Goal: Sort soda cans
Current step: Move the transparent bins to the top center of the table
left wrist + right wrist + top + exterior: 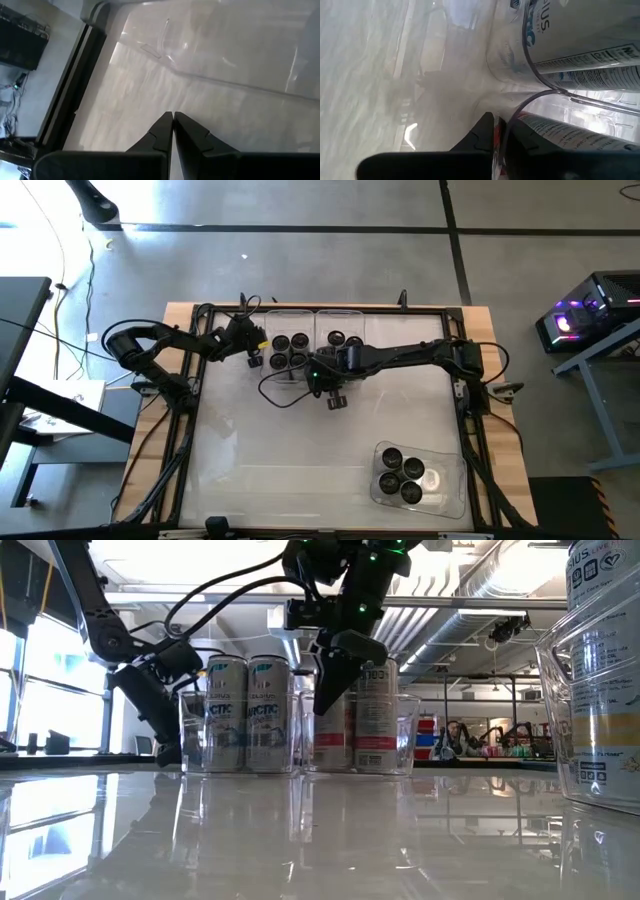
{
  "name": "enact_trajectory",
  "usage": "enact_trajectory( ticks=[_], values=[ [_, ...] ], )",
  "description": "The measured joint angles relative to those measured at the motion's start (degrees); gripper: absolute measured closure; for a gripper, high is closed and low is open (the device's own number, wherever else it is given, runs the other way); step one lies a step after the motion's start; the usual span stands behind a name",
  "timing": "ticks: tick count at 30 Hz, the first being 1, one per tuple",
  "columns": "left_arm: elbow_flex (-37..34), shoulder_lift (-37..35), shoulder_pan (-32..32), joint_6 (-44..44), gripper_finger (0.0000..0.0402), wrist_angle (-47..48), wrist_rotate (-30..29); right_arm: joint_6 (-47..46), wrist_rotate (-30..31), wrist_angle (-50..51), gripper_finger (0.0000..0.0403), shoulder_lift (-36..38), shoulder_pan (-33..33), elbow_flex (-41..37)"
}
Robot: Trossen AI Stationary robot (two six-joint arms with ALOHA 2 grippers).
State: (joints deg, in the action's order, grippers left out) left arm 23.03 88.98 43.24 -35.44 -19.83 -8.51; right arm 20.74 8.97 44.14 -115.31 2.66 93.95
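From above, the silvery-grey soda cans with dark round tops sit in three clear rectangular plastic bins: four in the far-left bin [289, 350], four in the bin beside it [343, 338] (two hidden under the right arm), and four in the near-right bin [412, 475], well apart from both claws. The level view shows the can labels, blue-lettered ones [248, 712] to one side of the right claw [330, 675] and red-banded ones [375, 718] behind it.

The right arm reaches across the white glossy worktop [300, 460], its claw [334, 387] pointing down at the near edge of the two far bins. Its wrist camera shows what the other views hide: the two dark fingers [482, 132] pinch the thin clear wall of a bin [540, 97], with cans just beyond it.

The left arm is bent at the worktop's far-left corner, its claw [256, 352] just beside the far-left bin's outer wall. In its own view the claw [173, 118] is pressed together, holding nothing, over bare worktop.
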Motion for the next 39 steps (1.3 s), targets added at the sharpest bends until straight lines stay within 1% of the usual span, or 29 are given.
enact_trajectory(
  ticks=[3,9,12,17,21,22,24,28,30,32,34,39],
  values=[
    [0.02,-0.01,-0.09,2.24,0.0388,0.44,-0.91,-0.56,-0.12,-1.06,0.0352,0.00,0.00,0.00],
    [-0.01,-0.57,-0.32,6.08,0.0387,1.21,-3.65,-2.46,-0.27,-0.14,0.0247,1.28,-0.16,0.10],
    [-0.07,-1.07,-0.31,7.68,0.0387,1.47,-4.63,-5.24,-0.17,2.03,0.0216,3.13,-0.73,1.10],
    [-0.15,-1.57,-0.28,10.83,0.0387,1.67,-6.66,-11.41,2.43,9.98,0.0205,6.67,-2.70,3.84],
    [-0.23,-1.57,-0.43,15.09,0.0387,1.19,-9.21,-16.82,3.05,14.20,0.0204,9.87,-7.25,4.92],
    [-0.24,-1.57,-0.74,16.42,0.0387,0.90,-10.54,-18.32,3.13,15.09,0.0204,10.92,-8.87,5.09],
    [-0.27,-1.79,-1.78,19.27,0.0387,0.63,-15.05,-21.96,3.28,16.64,0.0204,12.62,-12.39,5.16],
    [-1.21,-3.87,-4.40,23.20,0.0387,0.64,-27.28,-32.44,5.35,20.03,0.0204,15.88,-20.68,5.11],
    [-2.59,-5.78,-5.44,24.53,0.0387,1.04,-31.51,-39.27,6.16,21.60,0.0204,18.14,-24.92,5.11],
    [-4.14,-8.41,-6.46,26.15,0.0387,0.89,-32.57,-47.68,6.28,23.23,0.0204,20.06,-28.76,5.11],
    [-5.98,-11.58,-7.69,27.75,0.0387,0.83,-31.97,-56.87,5.76,24.69,0.0204,21.78,-32.31,5.11],
    [-11.02,-19.82,-12.18,33.89,0.0387,0.67,-29.68,-81.71,-0.82,29.40,0.0204,24.73,-41.68,5.09]
  ],
)
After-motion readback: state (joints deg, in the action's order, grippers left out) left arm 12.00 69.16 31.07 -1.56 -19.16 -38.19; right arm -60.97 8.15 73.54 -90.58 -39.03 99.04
